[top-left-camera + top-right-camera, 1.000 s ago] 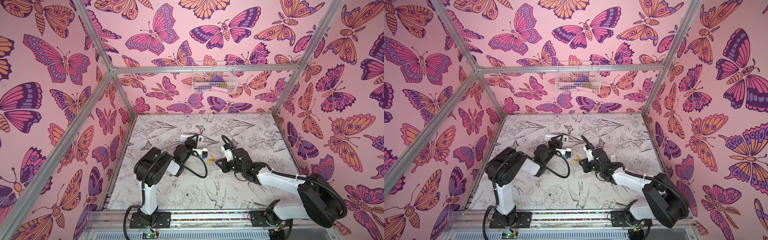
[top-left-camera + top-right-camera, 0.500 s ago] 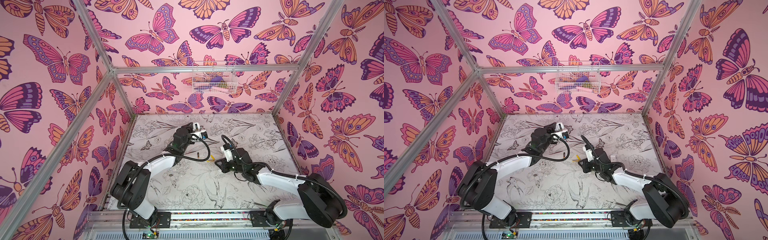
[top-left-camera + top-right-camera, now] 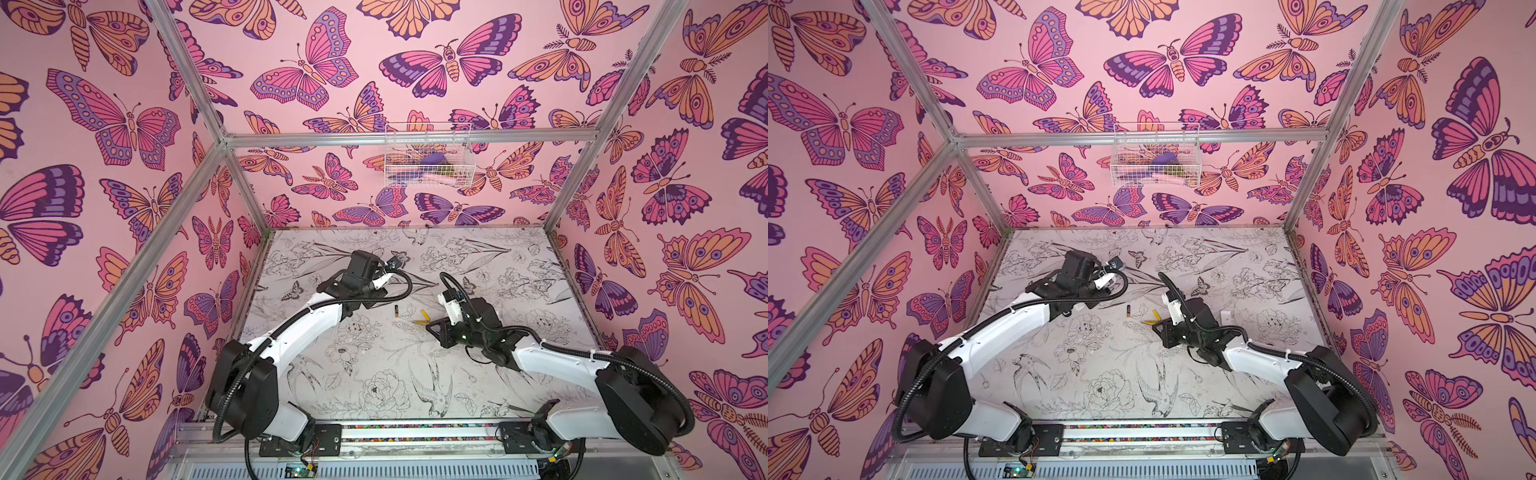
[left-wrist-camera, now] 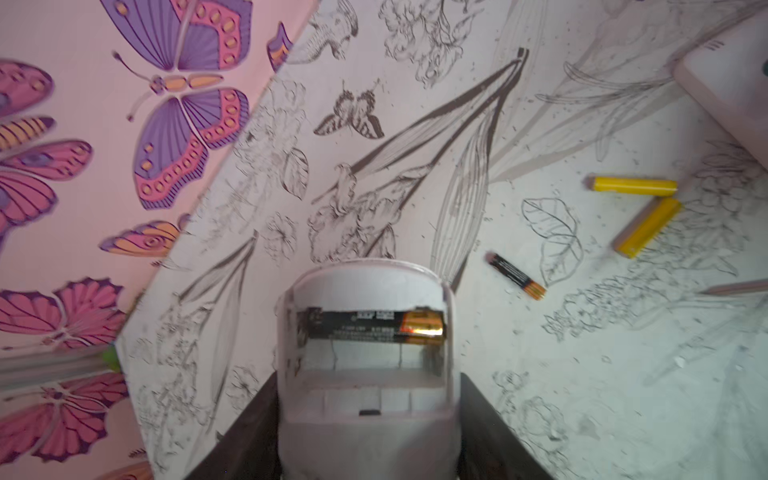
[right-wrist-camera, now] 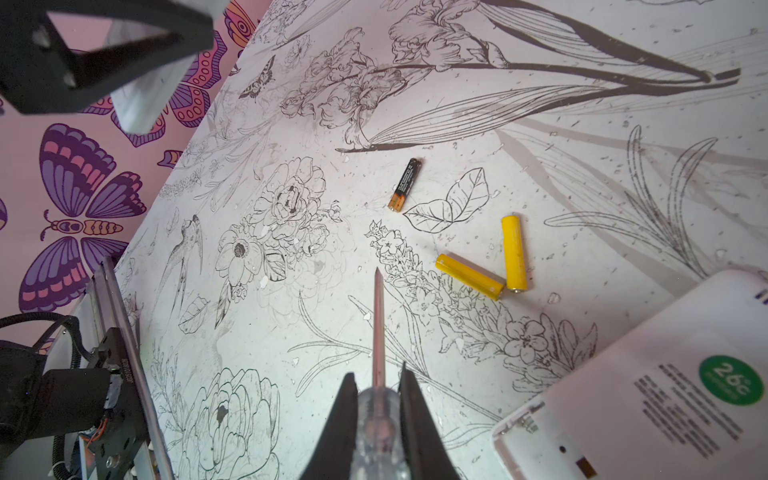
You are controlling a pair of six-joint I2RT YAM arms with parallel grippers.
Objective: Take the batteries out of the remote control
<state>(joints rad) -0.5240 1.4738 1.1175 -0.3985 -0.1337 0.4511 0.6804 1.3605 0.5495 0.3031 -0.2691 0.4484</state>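
Floral mat: left gripper clamps remote, black battery lying crosswise inside; right gripper pinches screwdriver

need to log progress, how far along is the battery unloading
Done: two yellow cells and one black cell lie on the table. In hand: the left tool grips the remote, the right tool a screwdriver. Left: the last black cell sits in the remote.

I saw glossy yellow batteries, a clear plastic screwdriver handle and a matt white plastic remote.
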